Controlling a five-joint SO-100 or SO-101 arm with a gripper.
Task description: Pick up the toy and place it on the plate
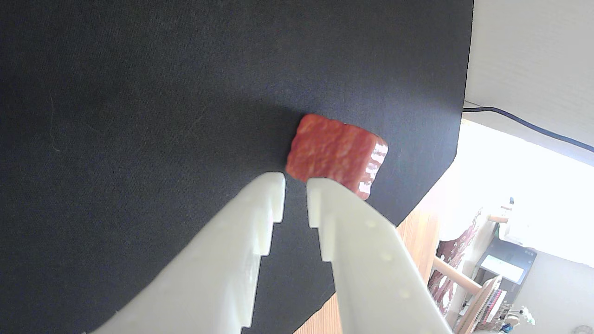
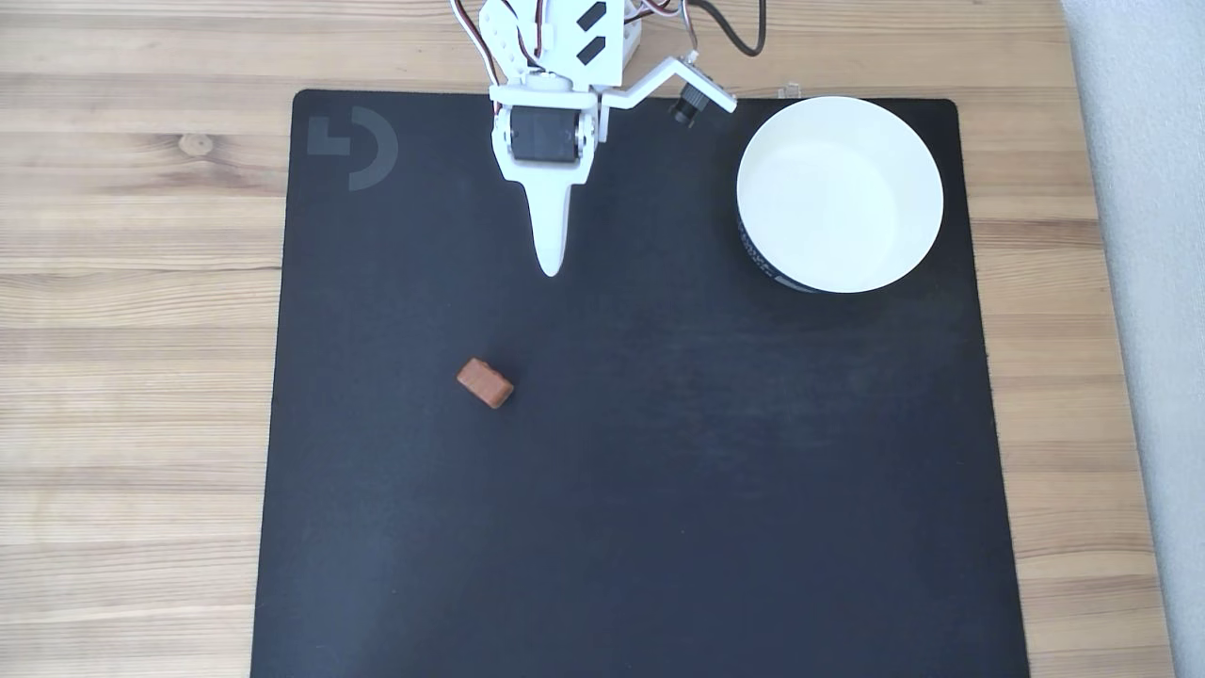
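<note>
The toy (image 2: 486,382) is a small reddish-brown speckled block lying on the black mat, left of centre in the fixed view. In the wrist view the toy (image 1: 332,150) sits just beyond the fingertips, its lower edge partly behind the right finger. My gripper (image 2: 551,268) hangs near the mat's far edge, pointing toward the toy and well short of it. The white fingers (image 1: 260,222) stand nearly together with only a thin slit between the tips of the gripper (image 1: 295,181), and nothing is held. The white plate (image 2: 838,193) with its dark outer band rests at the mat's far right, holding nothing.
A black mat (image 2: 659,518) covers most of the wooden table (image 2: 132,377). The arm's base and cables stand at the far edge (image 2: 565,38). A pale wall runs along the right side (image 2: 1158,282). A dark cable (image 1: 524,123) lies beyond the mat in the wrist view.
</note>
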